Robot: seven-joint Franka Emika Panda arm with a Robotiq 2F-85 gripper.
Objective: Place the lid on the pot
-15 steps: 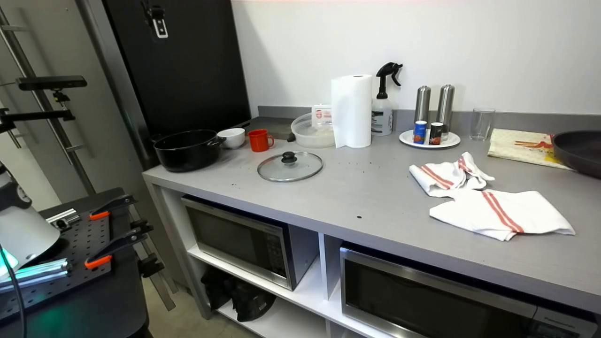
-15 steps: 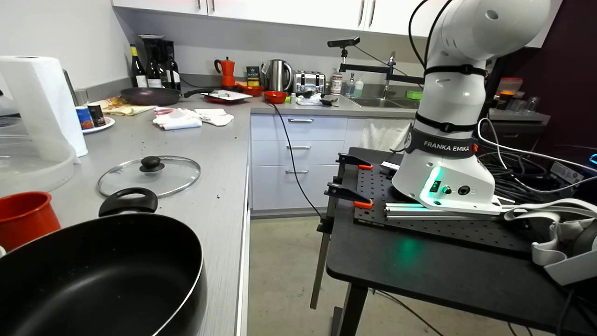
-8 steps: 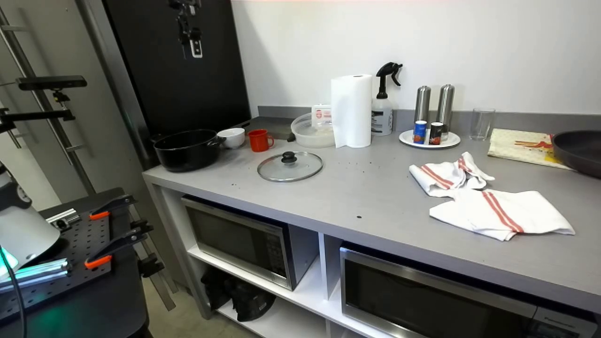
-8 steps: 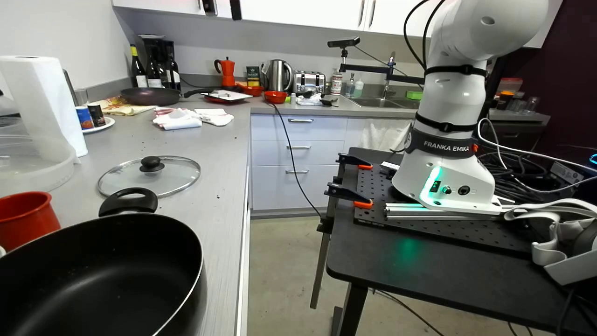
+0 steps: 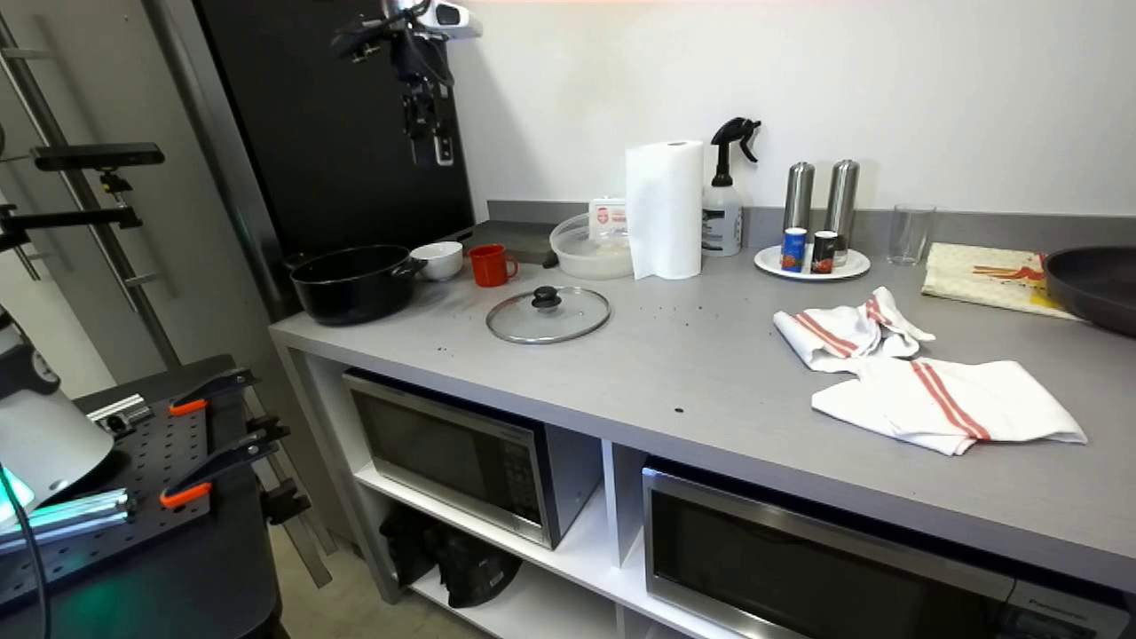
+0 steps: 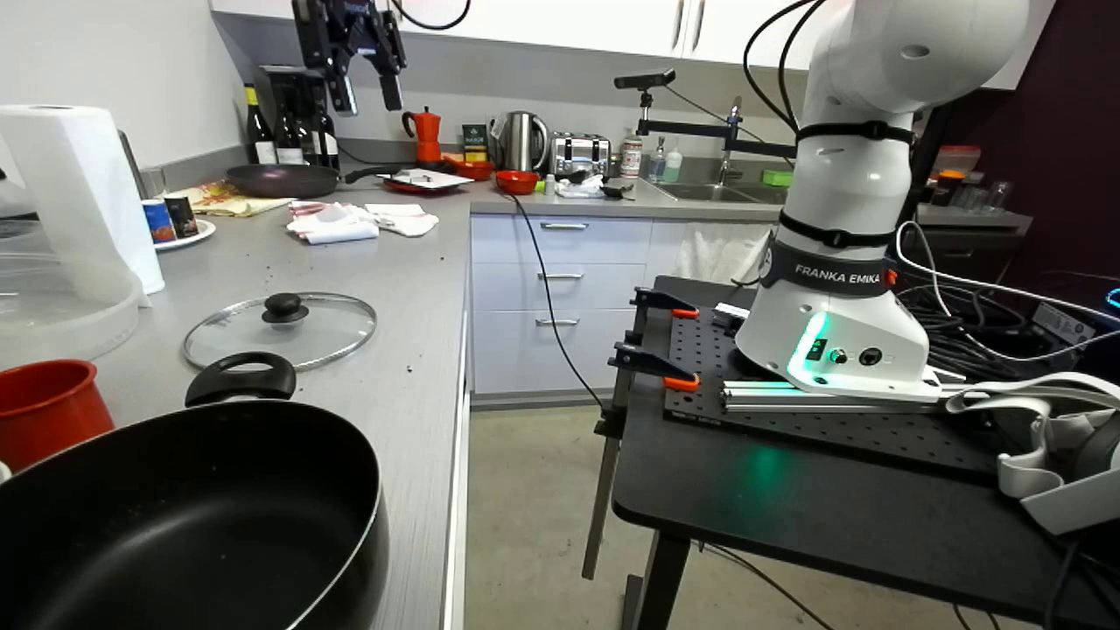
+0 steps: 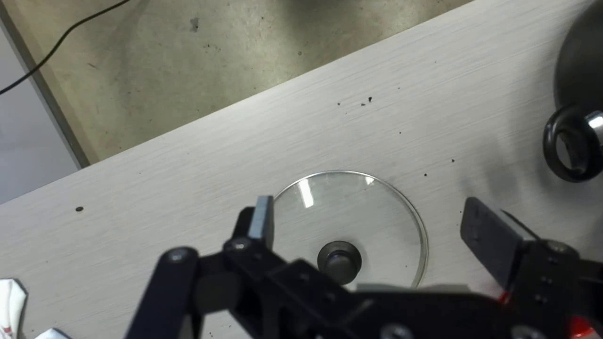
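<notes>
Plainly, the glass lid (image 5: 548,318) lies below the gripper (image 6: 368,94).
Fingers (image 7: 492,240) spread apart; the knob (image 7: 339,262) shows off-centre between them.

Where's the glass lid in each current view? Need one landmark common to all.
In an exterior view: lid near picture centre, right of the black pot.
In an exterior view: lid left of centre, about mid-height, just beyond the black pot.
In the wrist view: lid slightly right of and below centre, partly hidden by the open jaws; black pot cut off at upper right.
Shared landmark: the black pot.
</notes>
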